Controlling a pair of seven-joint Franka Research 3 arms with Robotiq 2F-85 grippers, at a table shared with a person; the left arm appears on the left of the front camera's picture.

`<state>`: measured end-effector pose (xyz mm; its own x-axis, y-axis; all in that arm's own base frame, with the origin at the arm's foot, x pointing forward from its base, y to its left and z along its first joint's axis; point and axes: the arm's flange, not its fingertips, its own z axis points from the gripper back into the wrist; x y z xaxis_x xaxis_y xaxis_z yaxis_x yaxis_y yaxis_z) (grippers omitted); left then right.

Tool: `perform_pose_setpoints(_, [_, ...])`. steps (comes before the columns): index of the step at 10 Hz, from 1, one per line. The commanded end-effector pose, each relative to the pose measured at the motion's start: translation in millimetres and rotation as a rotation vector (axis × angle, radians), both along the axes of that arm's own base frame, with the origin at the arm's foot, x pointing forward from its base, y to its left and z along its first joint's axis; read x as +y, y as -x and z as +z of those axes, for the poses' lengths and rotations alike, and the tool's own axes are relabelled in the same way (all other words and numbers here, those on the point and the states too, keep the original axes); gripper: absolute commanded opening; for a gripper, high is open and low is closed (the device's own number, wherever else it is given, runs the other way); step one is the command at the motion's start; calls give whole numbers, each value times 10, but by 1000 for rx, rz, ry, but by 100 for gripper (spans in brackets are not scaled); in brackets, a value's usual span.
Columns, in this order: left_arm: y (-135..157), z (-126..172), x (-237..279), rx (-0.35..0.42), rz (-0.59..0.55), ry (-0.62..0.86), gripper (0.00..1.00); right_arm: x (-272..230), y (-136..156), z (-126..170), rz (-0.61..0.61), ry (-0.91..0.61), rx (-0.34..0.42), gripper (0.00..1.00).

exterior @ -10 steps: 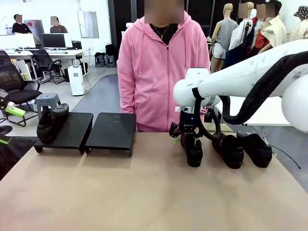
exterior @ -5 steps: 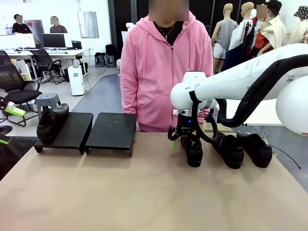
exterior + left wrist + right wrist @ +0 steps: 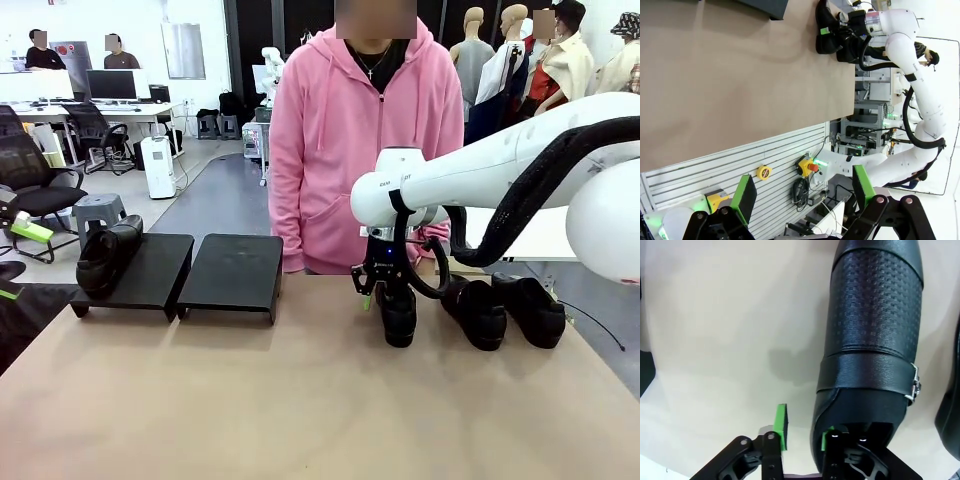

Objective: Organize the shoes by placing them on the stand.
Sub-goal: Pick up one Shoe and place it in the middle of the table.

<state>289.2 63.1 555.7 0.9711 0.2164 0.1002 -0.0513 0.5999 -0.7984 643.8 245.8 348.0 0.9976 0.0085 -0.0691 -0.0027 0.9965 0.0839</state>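
Glossy black leather shoe point(image 3: 398, 318): probably light, slick, soft upper; collar rim best hold. Stands on surface point(image 3: 300, 400), well right of stand point(image 3: 190, 270). Right hand point(image 3: 384, 284) at heel, half-wide: one pad point(image 3: 782, 423) outside collar, gap showing, other inside opening. Left hand point(image 3: 804, 197) wide, empty.

Four black shoes point(image 3: 108, 255) point(image 3: 398, 318) point(image 3: 482, 315) point(image 3: 532, 310), one stand point(image 3: 235, 272) of two platforms, one person point(image 3: 360, 150) at the table point(image 3: 300, 400)
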Motion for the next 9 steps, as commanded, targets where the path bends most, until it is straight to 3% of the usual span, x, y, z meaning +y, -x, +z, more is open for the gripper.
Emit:
perform_pose_setpoints(1, [15, -8, 33, -9, -15, -6, 100, 18, -12, 56, -55, 4, -18, 0])
perform_pose_setpoints(6, [15, -8, 33, -9, -15, -6, 100, -184, 183, 258, -125, 46, -51, 0])
perform_pose_setpoints(7, [15, -8, 33, -9, -15, -6, 100, -332, 383, 446, -149, 52, -62, 0])
perform_pose_setpoints(9, [15, -8, 33, -9, -15, -6, 100, -462, 1299, 983, -59, -17, 65, 0])
